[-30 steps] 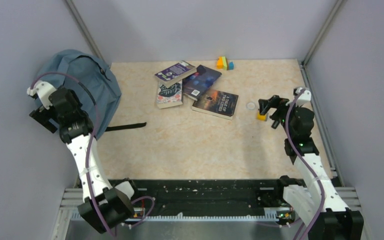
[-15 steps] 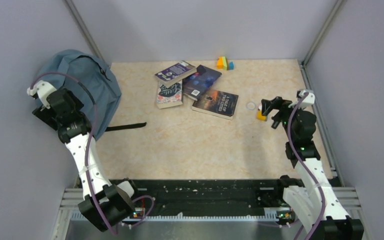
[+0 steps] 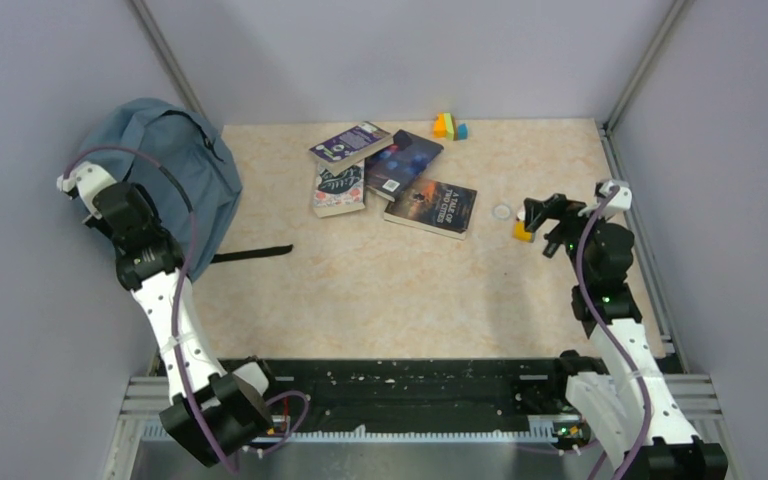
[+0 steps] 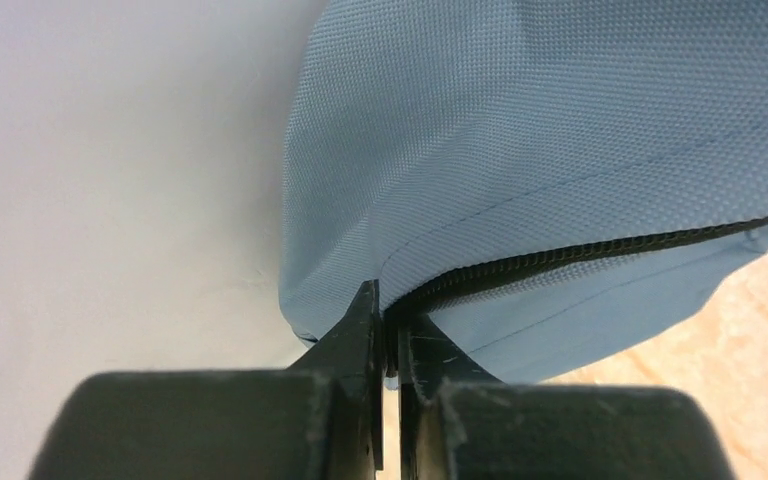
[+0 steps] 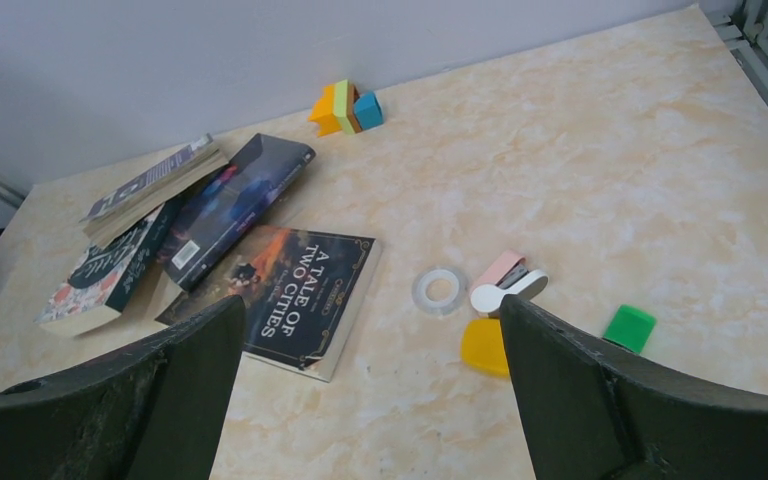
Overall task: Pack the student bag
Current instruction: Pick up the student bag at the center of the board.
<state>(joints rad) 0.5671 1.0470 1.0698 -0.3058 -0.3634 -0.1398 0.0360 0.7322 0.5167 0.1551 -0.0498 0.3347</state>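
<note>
Beige marbled table (image 3: pixel 410 300) carries the student bag (image 3: pixel 175 165) at upper left of the top view, against the wall. The left gripper (image 4: pixel 388 340) is pinched together on its dark zipper (image 4: pixel 580 255). Four books (image 3: pixel 390 175) lie centre-top. The right gripper (image 5: pixel 368 320) gapes wide at right.

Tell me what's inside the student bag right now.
Nothing inside shows. The student bag is seen only from outside: blue fabric and a zipper whose teeth look closed. The fabric covers its interior. The left gripper pinches the zipper's end.
</note>
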